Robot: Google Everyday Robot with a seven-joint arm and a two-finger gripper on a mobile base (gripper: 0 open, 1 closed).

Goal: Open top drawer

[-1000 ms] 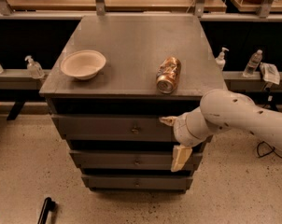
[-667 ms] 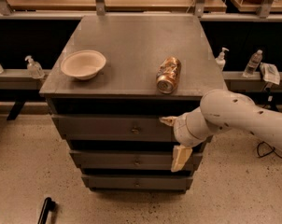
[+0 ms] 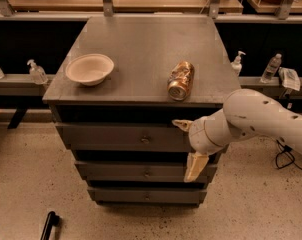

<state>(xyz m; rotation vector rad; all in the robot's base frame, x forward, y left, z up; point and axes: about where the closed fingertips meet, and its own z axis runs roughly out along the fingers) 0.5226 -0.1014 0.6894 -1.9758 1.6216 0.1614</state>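
Note:
The top drawer point(image 3: 106, 137) is the widest grey front of three, just under the cabinet top, with a small brass knob point(image 3: 145, 140) at its centre. It looks closed. My gripper point(image 3: 187, 146) is in front of the drawer's right part, a little right of the knob and not touching it. It is open wide, one cream fingertip point(image 3: 181, 125) at the drawer's upper edge and the other point(image 3: 193, 167) down over the second drawer point(image 3: 136, 172). My white arm point(image 3: 256, 119) comes in from the right.
On the grey cabinet top point(image 3: 141, 39) stand a cream bowl point(image 3: 89, 69) at the left and a crushed brass-coloured can point(image 3: 181, 80) lying near the front edge. Bottles point(image 3: 37, 73) point(image 3: 270, 67) stand on side ledges. A black object point(image 3: 50, 224) lies on the floor.

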